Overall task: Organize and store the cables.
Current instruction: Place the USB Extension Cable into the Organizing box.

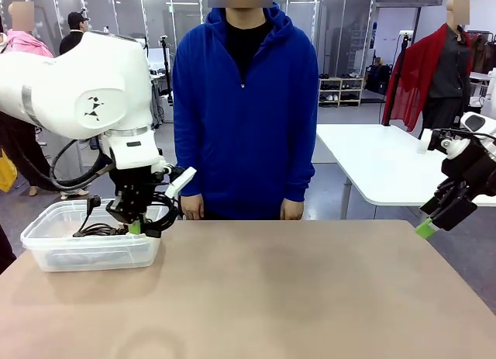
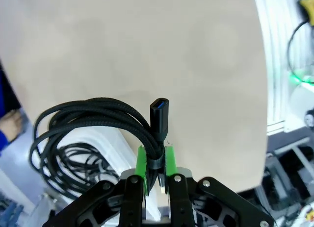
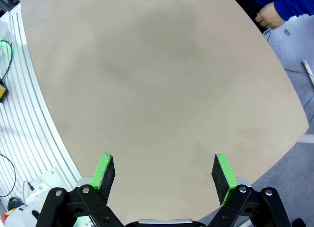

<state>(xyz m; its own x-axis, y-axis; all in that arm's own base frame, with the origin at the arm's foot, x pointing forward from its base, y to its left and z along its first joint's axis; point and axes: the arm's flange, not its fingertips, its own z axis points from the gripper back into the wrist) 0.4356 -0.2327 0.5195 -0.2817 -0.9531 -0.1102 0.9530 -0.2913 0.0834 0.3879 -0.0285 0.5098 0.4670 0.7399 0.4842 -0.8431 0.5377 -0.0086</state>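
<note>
From the front we see a tan bench point(image 1: 294, 289) with a clear plastic bin point(image 1: 46, 246) at its left end; the left gripper point(image 1: 136, 226) hangs over the bin, jaws clamped on a coiled black cable point(image 1: 164, 212). A person in a blue hoodie point(image 1: 246, 103) stands behind, with a white table point(image 1: 380, 161) beyond.

At the left wrist, the cable's loop point(image 2: 88, 114) sits above the bin (more cords point(image 2: 78, 161) lie inside).

At the right wrist, the right gripper point(image 3: 164, 172) has its jaws wide apart over bare bench.

A braided, matt black cable point(image 2: 93, 114) is showing a woven sheath, beside a clear glossy plastic bin point(image 1: 46, 243) on the smooth matt tabletop point(image 1: 294, 289).
</note>
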